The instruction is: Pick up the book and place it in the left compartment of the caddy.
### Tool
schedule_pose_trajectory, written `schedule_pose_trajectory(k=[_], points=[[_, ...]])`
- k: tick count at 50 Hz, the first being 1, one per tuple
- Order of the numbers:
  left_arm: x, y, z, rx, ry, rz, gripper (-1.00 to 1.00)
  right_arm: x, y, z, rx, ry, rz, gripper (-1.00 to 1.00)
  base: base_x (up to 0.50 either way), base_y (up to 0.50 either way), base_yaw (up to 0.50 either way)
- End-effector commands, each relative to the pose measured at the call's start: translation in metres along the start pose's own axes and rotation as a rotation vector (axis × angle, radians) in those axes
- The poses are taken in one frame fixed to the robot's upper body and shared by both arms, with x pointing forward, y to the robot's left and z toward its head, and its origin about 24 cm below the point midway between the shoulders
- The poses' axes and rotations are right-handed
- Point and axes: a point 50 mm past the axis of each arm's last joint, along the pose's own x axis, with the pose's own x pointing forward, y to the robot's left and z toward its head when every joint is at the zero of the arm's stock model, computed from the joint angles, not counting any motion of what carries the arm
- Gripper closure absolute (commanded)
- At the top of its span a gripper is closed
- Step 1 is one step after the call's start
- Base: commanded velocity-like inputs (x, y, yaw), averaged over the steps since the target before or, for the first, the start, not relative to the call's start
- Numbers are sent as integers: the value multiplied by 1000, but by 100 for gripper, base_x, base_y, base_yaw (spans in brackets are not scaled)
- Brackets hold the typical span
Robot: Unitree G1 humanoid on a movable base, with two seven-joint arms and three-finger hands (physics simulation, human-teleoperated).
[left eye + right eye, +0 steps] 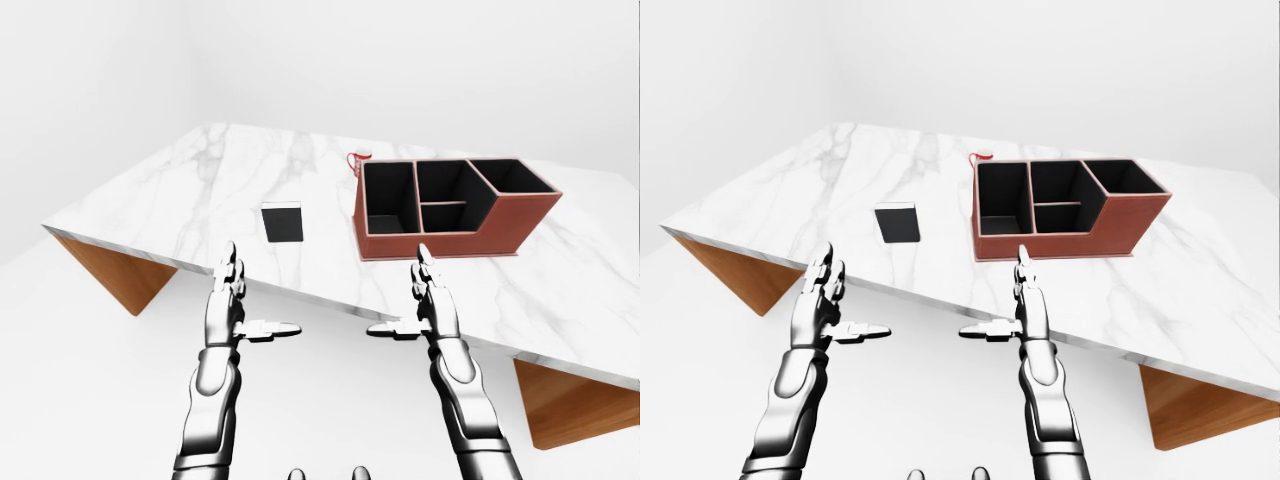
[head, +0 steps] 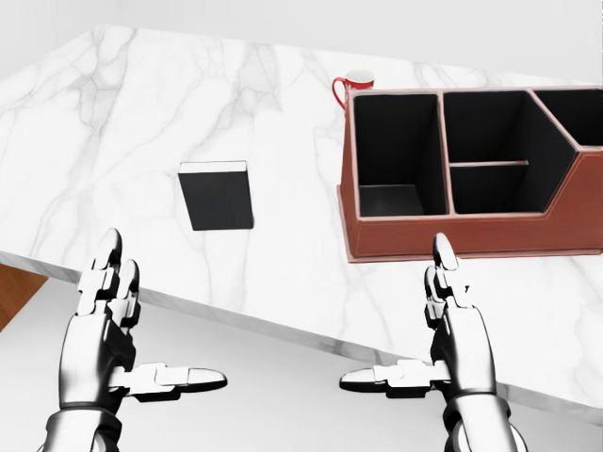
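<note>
Book (image 2: 216, 195) stands upright on the marble counter (image 2: 122, 113), a dark slab with a pale top edge, at about ten o'clock from the middle of the head view and well apart from the caddy (image 2: 471, 231), which sits over at two o'clock. A red patterned mug (image 2: 350, 87) peeks out just beyond the caddy's upper left corner, at one o'clock. Both hands rise from in front of the counter's near edge, fingertips reaching up over the marble in the head view: the left hand (image 2: 105, 341) at seven o'clock, the right hand (image 2: 450, 341) at five o'clock, each with fingers (image 2: 109, 259) splayed wide, thumbs pointing inward, holding nothing.

The step in hand looks like the approach, so the reach has not begun. The left hand sits nearer the book and seems the natural one to send, rising over the counter edge and travelling toward one o'clock. Because the book stands upright, a pinch from above will likely catch its top; best to bring the fingers down astride two opposite edges. The left compartment (image 2: 396, 146) is tall and narrow, open and dark inside, so the book probably needs keeping upright as it goes in, with care not to clip the mug
</note>
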Motion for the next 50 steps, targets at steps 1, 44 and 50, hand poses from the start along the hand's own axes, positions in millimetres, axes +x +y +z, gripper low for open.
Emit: schedule_pose_trajectory(k=[1,44,50], points=[[0,0,-1,-2,5,-1,-100,-1,1,2,-6,-1,1,-100,6,-18,0],[-3,-1,9,-2,-39,0,-100,-1,0,2,-2,2,-8,-100,6,-18,0],[-3,-1,8,0,-35,-4,-100,-2,0,4,-8,-16,-1,-100,6,-17,0]])
